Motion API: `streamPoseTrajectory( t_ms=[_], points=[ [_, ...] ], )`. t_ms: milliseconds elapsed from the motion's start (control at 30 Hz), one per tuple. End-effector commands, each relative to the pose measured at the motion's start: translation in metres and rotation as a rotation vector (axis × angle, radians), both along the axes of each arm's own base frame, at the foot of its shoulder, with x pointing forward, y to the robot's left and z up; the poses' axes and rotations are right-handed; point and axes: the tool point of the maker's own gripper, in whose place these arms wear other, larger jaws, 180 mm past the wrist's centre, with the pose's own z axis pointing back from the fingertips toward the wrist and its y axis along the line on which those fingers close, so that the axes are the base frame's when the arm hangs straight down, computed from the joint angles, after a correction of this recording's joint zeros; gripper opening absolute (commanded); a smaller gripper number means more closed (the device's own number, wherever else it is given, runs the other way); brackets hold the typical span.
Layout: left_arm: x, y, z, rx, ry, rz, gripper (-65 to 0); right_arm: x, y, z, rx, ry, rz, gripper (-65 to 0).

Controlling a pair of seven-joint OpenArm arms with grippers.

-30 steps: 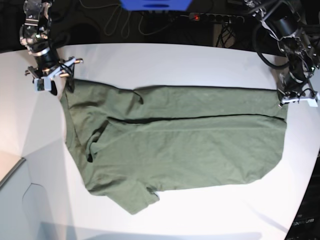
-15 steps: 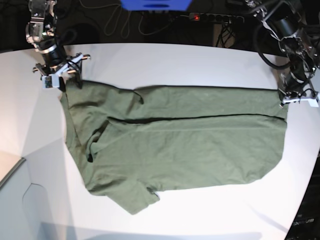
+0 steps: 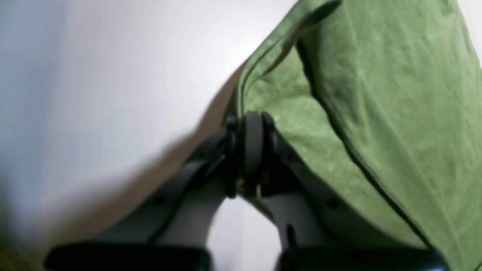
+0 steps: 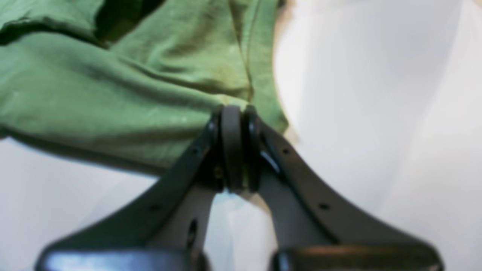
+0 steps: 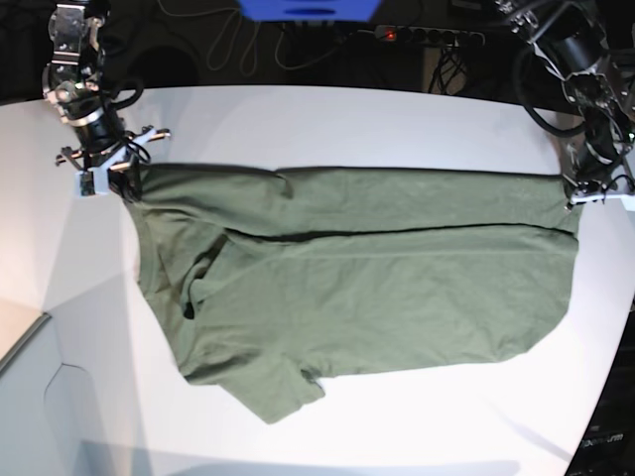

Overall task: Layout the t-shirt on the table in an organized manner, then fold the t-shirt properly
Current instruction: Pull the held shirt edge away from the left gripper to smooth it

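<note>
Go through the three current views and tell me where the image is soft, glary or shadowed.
Left wrist view: the end effector and nearby t-shirt are soft, the table a featureless blur. Right wrist view: similarly blurred, with washed-out white table and a dark shadow under the cloth. Base view: sharpest, but the background is dark and the near table is brightly lit.

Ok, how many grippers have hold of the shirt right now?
2. The right gripper pinches the t-shirt at its far corner, base view's left; the left gripper pinches the opposite far corner.
</note>
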Motion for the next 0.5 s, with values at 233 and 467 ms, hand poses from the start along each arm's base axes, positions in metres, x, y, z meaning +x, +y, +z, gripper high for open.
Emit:
streamPoseTrajectory(
  t_ms=[233, 467],
  points=[
    [0.008, 0.013, 0.016, 0.042, -0.036, 0.004, -65.0, 0.033, 0.014, 0.033, 0.045, -0.111, 0.117, -65.0],
    [-0.001, 0.024, 0.017, 0.065, -0.018, 0.004, -65.0, 0.056, 0.007, 0.028, 0.039, -0.073, 0.099, -65.0]
  ],
)
